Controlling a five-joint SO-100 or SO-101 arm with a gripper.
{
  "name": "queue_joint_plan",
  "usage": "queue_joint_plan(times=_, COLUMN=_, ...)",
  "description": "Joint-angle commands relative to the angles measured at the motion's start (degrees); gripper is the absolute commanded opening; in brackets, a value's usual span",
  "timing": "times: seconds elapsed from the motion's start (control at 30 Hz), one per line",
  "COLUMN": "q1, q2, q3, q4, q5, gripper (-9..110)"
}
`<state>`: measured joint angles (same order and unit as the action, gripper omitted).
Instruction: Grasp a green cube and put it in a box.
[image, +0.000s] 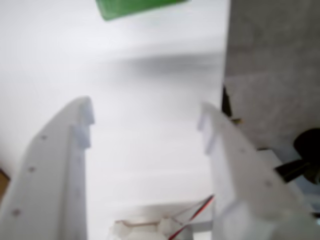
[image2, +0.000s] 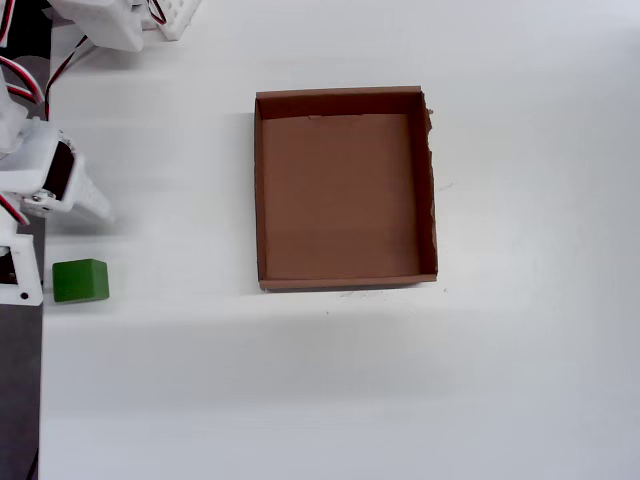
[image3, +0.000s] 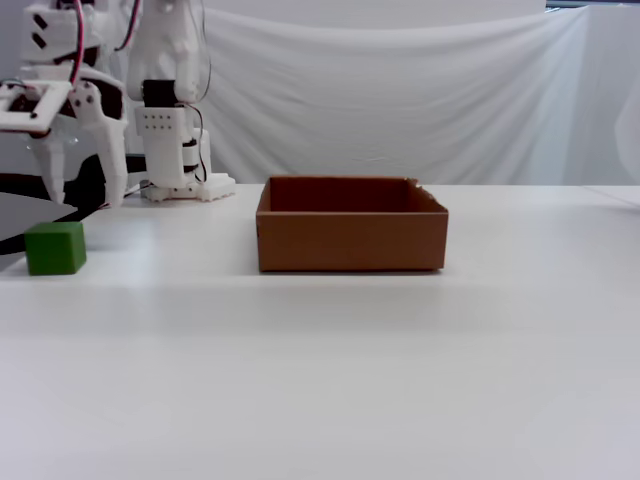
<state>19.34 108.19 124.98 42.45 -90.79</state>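
The green cube (image2: 80, 281) sits on the white table near its left edge in the overhead view, well left of the box (image2: 340, 195). The box is an empty brown cardboard tray at the table's middle. My gripper (image2: 55, 235) is open and empty, hovering just above the cube, which lies close by its white fingers (image2: 90, 198). In the fixed view the gripper (image3: 83, 195) hangs above and slightly behind the cube (image3: 55, 248), with the box (image3: 350, 240) to the right. In the wrist view the cube (image: 130, 7) shows at the top edge, beyond the open gripper (image: 146, 112).
The arm's white base (image3: 180, 150) stands at the back left. A dark strip (image2: 20, 380) runs along the table's left edge in the overhead view. A white cloth (image3: 420, 100) hangs behind the table.
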Motion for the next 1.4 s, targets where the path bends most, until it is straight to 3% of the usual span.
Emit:
queue_joint_plan(times=0.0, q1=-0.53, q2=-0.79, q3=-5.01, q4=0.44, q5=-1.23, gripper=26)
queue_joint_plan(times=0.67, q1=-2.02, q2=-8.88, q3=-6.15, q4=-14.15, q5=-2.81, gripper=26)
queue_joint_plan(times=1.37, q1=-3.34, q2=-13.27, q3=-7.29, q4=-15.38, q5=-8.09, gripper=26)
